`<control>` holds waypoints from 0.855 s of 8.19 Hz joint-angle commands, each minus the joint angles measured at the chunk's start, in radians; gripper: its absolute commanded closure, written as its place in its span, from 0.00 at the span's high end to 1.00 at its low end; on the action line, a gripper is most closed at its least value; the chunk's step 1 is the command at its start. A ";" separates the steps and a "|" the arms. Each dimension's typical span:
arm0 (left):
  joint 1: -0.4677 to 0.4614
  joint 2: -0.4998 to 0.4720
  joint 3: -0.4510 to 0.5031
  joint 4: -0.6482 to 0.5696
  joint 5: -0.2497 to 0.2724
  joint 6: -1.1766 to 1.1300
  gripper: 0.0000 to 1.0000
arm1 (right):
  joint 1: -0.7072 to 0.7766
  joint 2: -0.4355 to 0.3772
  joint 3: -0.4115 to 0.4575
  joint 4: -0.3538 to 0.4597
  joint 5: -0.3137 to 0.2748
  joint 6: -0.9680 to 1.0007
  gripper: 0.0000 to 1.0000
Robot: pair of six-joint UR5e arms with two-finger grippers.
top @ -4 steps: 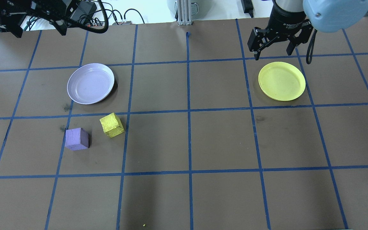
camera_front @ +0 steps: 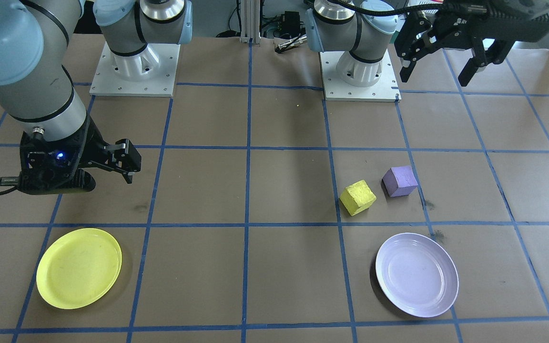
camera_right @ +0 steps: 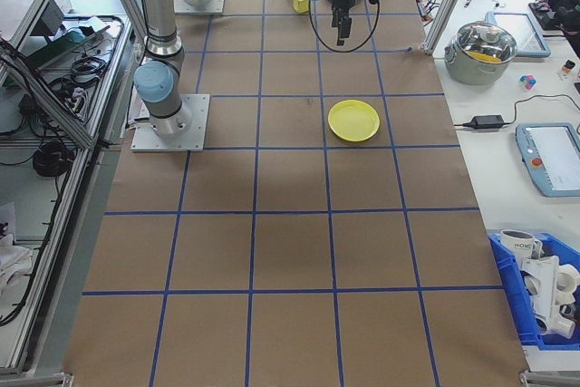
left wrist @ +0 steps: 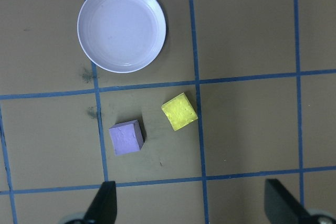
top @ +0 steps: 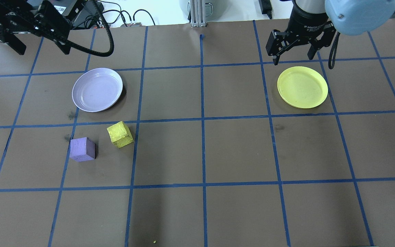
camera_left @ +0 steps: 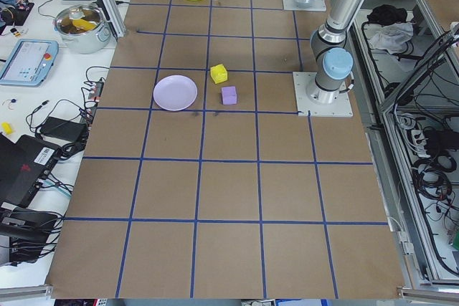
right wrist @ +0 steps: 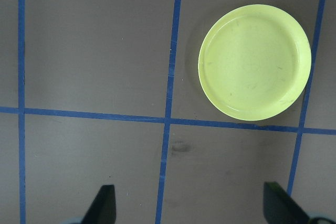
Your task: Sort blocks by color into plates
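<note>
**Blocks Unsorted, Both Grippers Empty**

The left gripper (top: 33, 41) is held wide open high above the table's left rear corner; the right gripper (top: 295, 46) is spread wide beside the yellow plate (top: 302, 87). The yellow block (top: 119, 134) and purple block (top: 82, 149) are seen close together near the lavender plate (top: 97, 89). A neighbour could be nudged, given the narrow gap between them.

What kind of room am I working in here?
Most likely a robotics lab: a brown table gridded with blue tape, cable bundles beside it, and teach pendants on side benches.
</note>
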 commanded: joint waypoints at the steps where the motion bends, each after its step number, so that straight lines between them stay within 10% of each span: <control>1: 0.177 -0.033 -0.088 0.007 0.005 0.177 1.00 | 0.000 0.002 0.002 -0.001 -0.006 0.001 1.00; 7: 0.242 -0.145 -0.505 0.490 0.056 0.204 1.00 | 0.000 -0.001 0.006 -0.001 -0.009 -0.001 1.00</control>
